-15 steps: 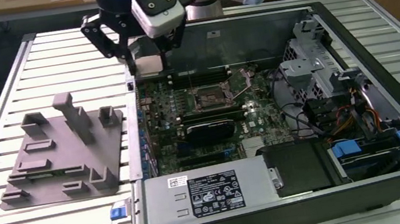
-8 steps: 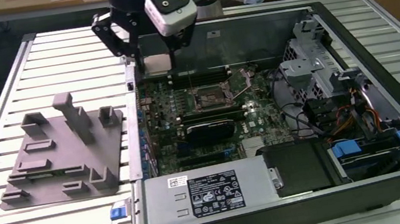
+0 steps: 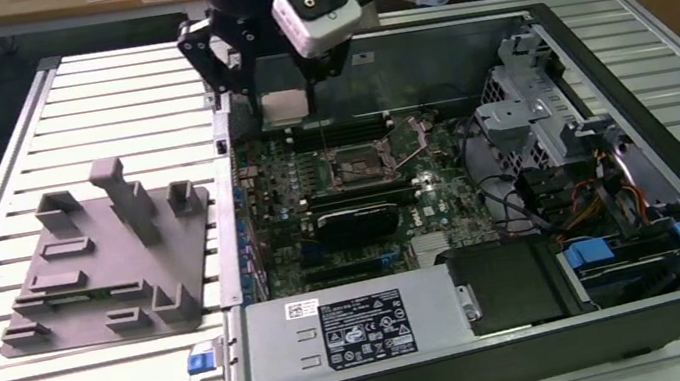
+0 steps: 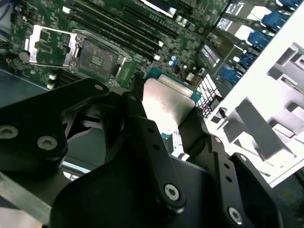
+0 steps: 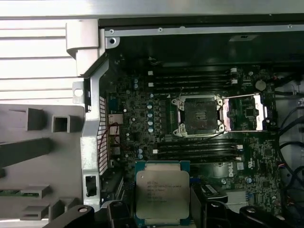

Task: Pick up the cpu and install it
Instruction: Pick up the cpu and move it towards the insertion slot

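While the gripper [image 3: 283, 104] is clamping the cpu [image 5: 162, 192] by two opposite edges, we are seeing it held above the motherboard [image 5: 142, 128] inside the open case [image 3: 640, 34], apart from the socket [image 5: 198, 116]. The socket is standing open, its plate [image 5: 244, 111] folded aside, and the grey fixture [image 3: 107, 256] is lying outside the case, to the exterior view's left.
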### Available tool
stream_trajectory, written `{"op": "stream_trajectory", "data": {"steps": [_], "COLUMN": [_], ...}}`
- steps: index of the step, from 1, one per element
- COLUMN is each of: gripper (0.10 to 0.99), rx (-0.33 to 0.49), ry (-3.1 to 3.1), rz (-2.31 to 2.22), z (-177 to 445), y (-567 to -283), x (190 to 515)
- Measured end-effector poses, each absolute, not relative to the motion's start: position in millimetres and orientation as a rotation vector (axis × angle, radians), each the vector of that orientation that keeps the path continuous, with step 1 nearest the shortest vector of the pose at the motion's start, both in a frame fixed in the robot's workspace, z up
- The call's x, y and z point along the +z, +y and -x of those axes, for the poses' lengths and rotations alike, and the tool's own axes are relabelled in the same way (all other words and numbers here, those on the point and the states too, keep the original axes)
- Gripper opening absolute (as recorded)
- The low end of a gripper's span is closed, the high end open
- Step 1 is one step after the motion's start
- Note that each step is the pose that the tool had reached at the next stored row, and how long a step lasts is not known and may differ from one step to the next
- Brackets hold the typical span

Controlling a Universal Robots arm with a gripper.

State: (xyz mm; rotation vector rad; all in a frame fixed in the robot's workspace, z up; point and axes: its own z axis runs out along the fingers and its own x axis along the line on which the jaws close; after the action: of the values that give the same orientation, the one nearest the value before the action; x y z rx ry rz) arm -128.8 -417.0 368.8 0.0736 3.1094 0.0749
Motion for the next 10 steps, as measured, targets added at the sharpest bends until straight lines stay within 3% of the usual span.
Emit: {"op": "stream_trajectory", "data": {"steps": [10], "gripper": [0.541], "rx": [0.075], "ry": [3.109], "rz": [-0.074], "z": [112.3], "y": [-417.0], "x": [358.5]}}
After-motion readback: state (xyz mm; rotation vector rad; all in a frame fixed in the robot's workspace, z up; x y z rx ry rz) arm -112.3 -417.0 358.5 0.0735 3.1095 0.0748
